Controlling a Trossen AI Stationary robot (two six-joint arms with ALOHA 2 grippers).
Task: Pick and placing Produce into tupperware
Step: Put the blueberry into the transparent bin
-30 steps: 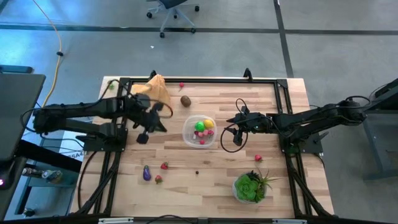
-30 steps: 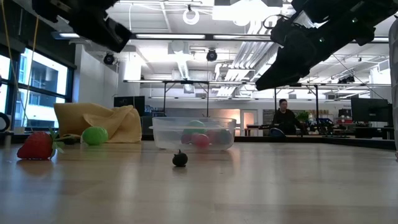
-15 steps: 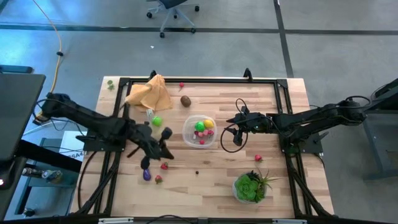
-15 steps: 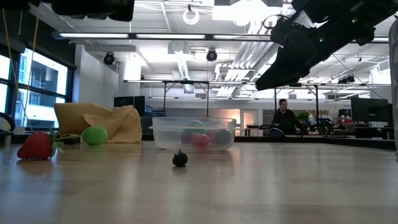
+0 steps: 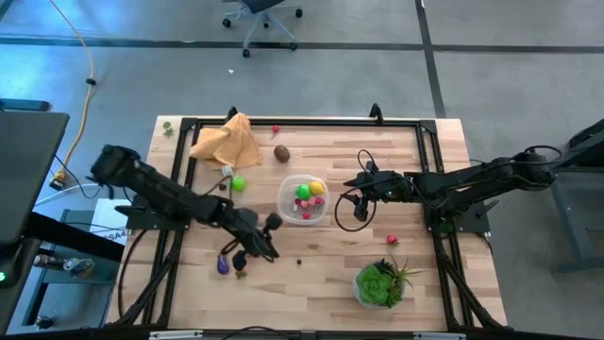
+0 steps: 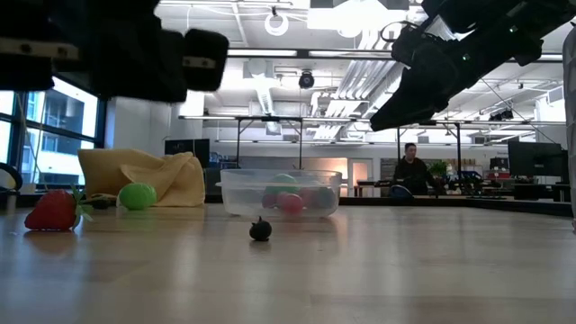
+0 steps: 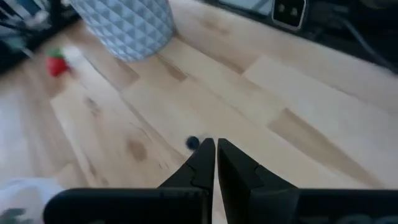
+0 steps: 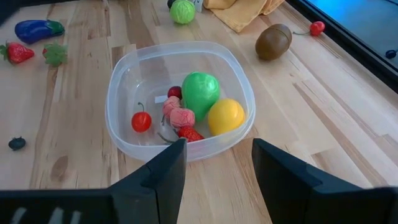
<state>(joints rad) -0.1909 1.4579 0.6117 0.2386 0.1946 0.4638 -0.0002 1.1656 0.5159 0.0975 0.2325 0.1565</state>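
One dark berry (image 7: 192, 143) just beyond closed left gripper (image 7: 215, 148), tupperware (image 5: 302, 199) apart

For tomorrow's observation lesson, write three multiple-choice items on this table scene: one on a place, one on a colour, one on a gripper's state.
1. Where does the brown oval toy kiwi lie?
A. Inside the clear plastic tupperware container
B. On the wooden table outside the container, near the orange-tan cloth
C. In the right gripper

2. What colour is the round toy lemon inside the clear plastic tupperware container?
A. Yellow
B. Purple
C. Blue

3. How are the fingers of the left gripper?
A. Wide open
B. Shut on a red strawberry
C. Shut, holding nothing

Answers: 1 B, the kiwi rests on the wooden table beside the orange-tan cloth, outside the rim. 2 A, it is yellow beside the green lime. 3 C, the left wrist view shows the fingers pressed together with nothing between them.
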